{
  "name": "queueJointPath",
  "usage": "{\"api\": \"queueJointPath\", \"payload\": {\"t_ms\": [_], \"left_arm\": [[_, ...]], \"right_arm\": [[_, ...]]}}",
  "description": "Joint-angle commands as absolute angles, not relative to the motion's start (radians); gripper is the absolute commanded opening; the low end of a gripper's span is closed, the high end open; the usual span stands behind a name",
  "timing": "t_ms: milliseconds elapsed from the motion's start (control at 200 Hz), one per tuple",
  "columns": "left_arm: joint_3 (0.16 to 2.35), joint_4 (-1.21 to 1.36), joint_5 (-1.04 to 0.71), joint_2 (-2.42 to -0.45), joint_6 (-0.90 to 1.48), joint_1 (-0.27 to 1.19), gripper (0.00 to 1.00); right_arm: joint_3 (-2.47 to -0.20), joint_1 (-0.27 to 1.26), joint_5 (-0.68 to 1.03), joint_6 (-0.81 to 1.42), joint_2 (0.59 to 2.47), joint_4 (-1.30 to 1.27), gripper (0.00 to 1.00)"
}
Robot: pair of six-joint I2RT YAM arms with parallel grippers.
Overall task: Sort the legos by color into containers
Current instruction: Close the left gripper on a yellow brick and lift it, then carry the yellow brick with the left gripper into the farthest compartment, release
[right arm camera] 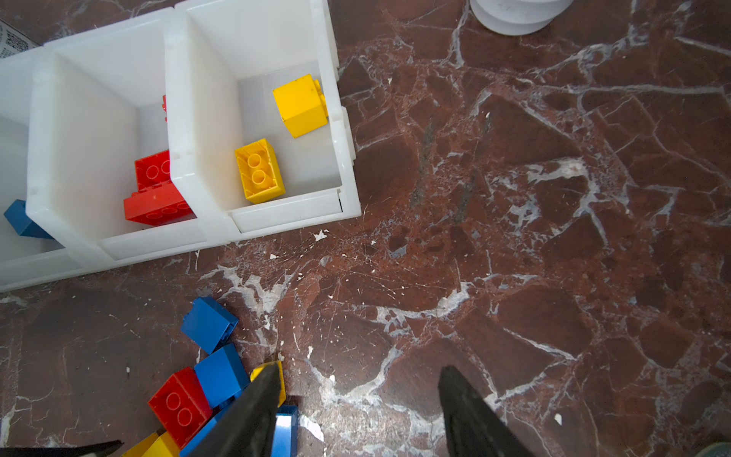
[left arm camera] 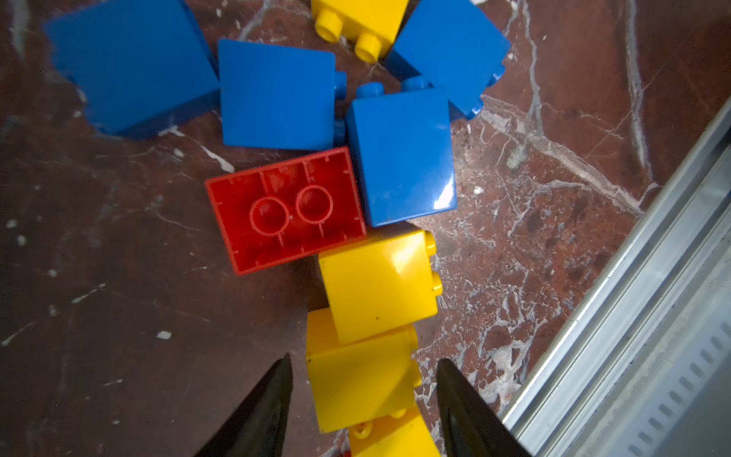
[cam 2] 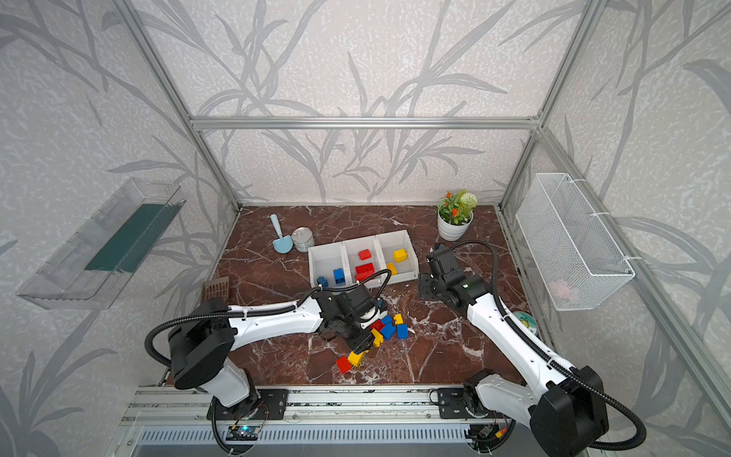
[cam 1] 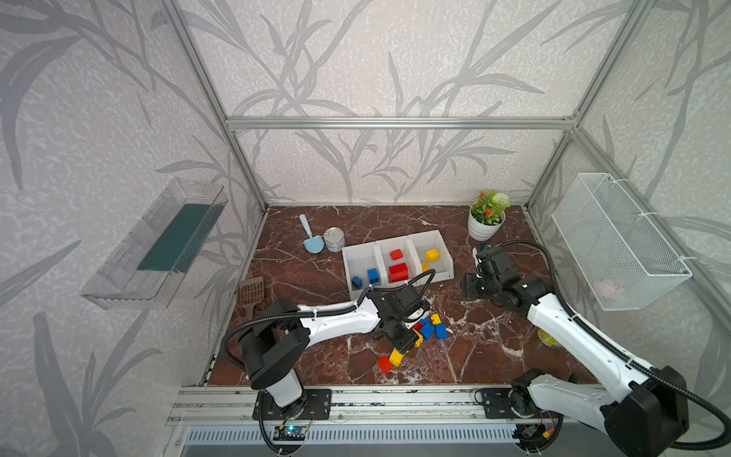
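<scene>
Yellow lego (left arm camera: 356, 387) between parted left tool (left arm camera: 364, 358).

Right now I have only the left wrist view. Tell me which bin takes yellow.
Observer: In both top views it is the right-end bin; two yellow bricks lie in it.
Operator: Report the other two bins.
Observer: The middle bin holds red bricks; the left-end bin holds two blue bricks.
Operator: Locate the right gripper.
Observer: The right gripper hangs open and empty over bare table, to the right of the bins.
</scene>
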State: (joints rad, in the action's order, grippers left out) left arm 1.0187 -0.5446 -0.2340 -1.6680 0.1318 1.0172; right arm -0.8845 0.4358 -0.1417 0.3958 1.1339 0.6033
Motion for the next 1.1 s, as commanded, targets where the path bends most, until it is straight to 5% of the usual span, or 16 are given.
{"api": "queueJointPath", "payload": {"t_ms": [0,1095], "left_arm": [[1.056,-0.592,-0.237,-1.690,0.142,1.037,0.60],[1.045,-0.617,-0.108,-1.648,0.181,0.971,0.37]], "right_arm": [[-0.865,0.437,-0.156,0.400,1.097,0.608,0.64],[-0.844,0.438,-0.181,0.430,1.023,0.644,0.63]]}}
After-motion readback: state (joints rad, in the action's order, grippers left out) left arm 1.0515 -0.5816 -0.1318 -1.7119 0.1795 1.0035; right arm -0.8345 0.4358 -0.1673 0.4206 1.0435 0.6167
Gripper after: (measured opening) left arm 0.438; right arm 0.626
